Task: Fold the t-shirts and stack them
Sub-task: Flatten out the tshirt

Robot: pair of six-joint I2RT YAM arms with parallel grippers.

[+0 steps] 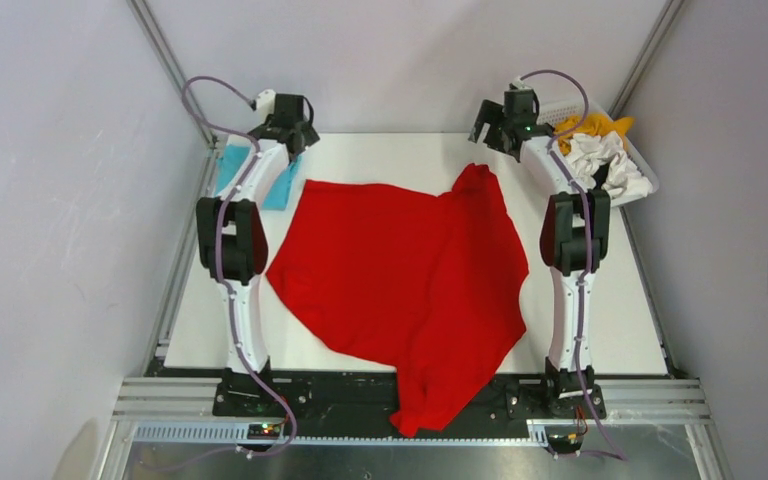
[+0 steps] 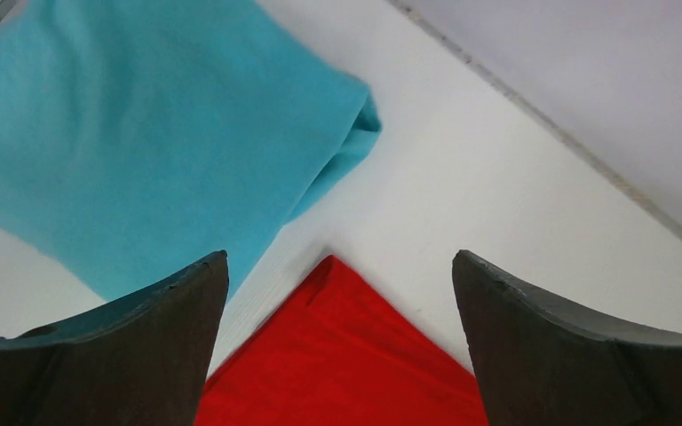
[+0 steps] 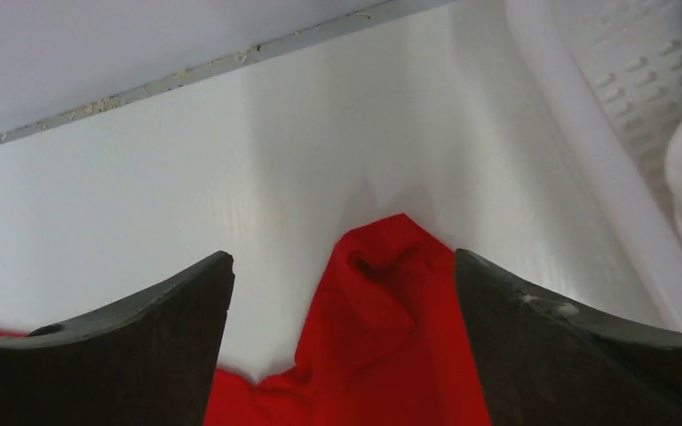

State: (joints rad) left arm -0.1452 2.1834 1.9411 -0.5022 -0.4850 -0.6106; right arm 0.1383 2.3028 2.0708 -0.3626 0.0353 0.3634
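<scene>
1. The red t-shirt (image 1: 400, 270) is lying spread on the surface (image 1: 380, 150), its near end hanging over the near edge.
2. The left end effector (image 2: 340, 266) is hovering open over the shirt's far-left corner, beside the folded turquoise t-shirt (image 2: 142, 133). The right end effector (image 3: 344, 262) is hovering open and empty over the far-right peak.
3. Flattening the bunched right side is probably coming first, pinching both corners evenly.
4. No writing is showing.

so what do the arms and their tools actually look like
The left arm and right arm match: slim white links, bulky black joint housings, black bases. A pale purple cable runs along each up to the wrist. The left tool and right tool each have two dark grey fingers, broad and tapering to blunt tips.
</scene>
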